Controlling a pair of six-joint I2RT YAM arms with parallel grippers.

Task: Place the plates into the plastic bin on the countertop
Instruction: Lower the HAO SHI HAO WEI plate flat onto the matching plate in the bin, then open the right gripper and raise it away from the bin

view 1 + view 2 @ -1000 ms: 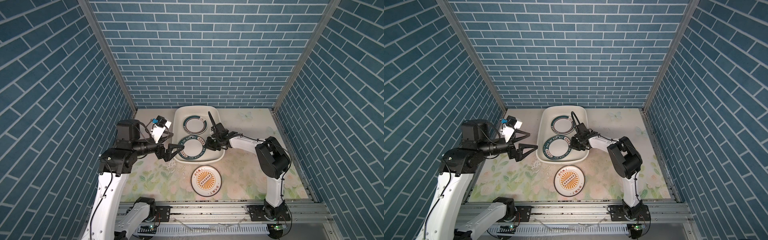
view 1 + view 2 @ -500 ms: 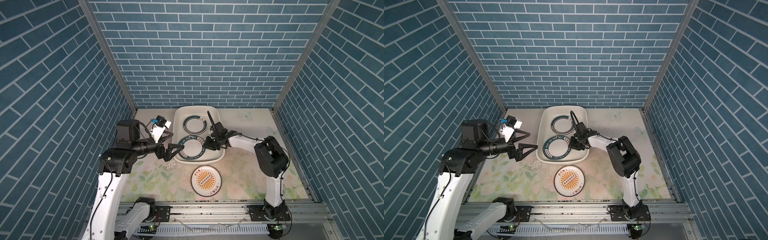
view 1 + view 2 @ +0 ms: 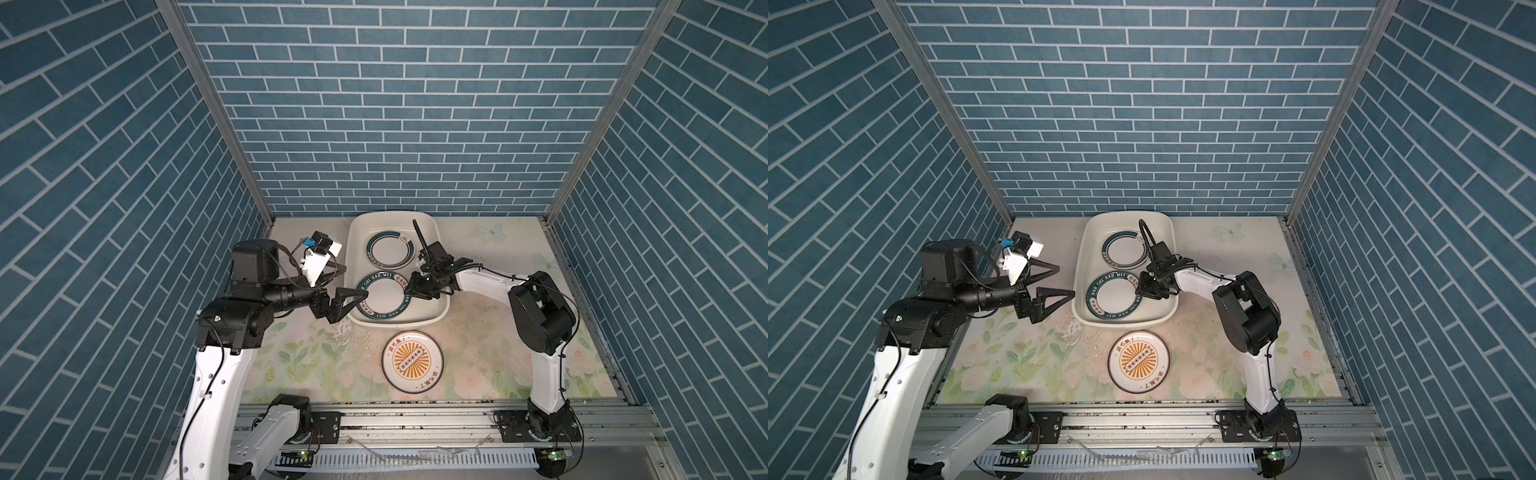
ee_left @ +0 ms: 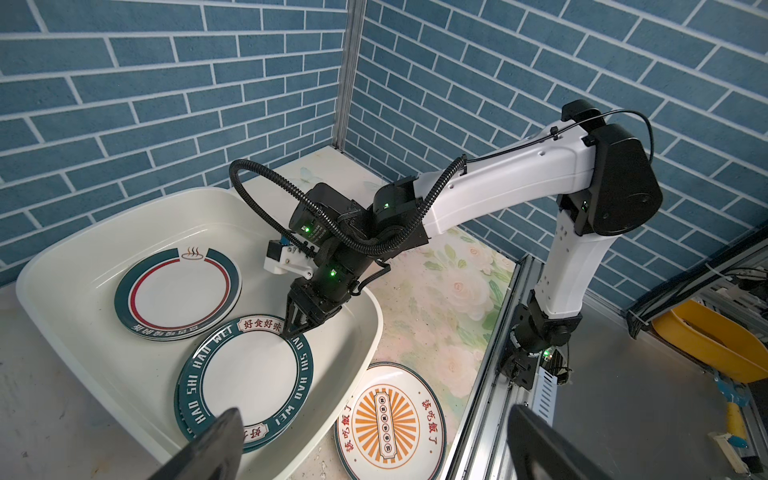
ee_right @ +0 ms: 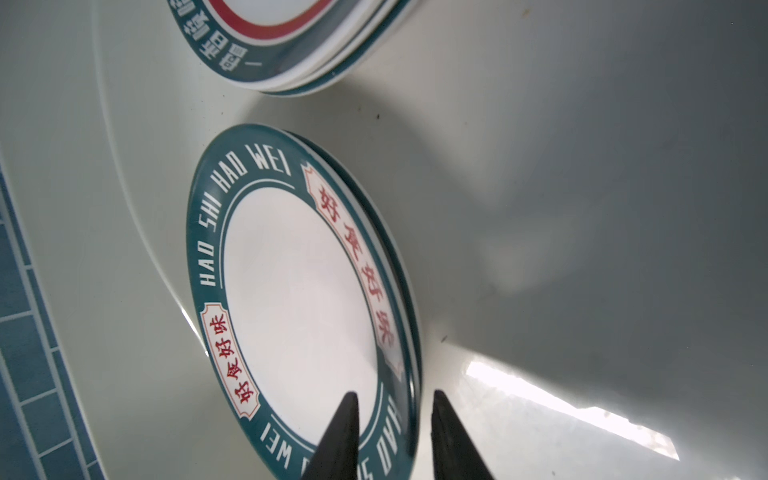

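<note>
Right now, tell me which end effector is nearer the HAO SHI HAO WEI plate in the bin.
Right. The right end effector straddles the plate at its rim; the left end effector hovers open outside the bin.

Lettered plate: the dark teal rim bears white capitals "HAO SHI HAO WEI", printed twice around it. Two cream panels set between the runs carry red characters "好食好味".

Sunburst plate: the white rim bears red characters "该吃饭了" at two opposite places. The pale strip across the orange centre holds a row of small characters, too small to read.

Steam-emblem plate: a steaming-bowl sign sits in the gap of the teal rim. White characters run along the rim and are not legible.
</note>
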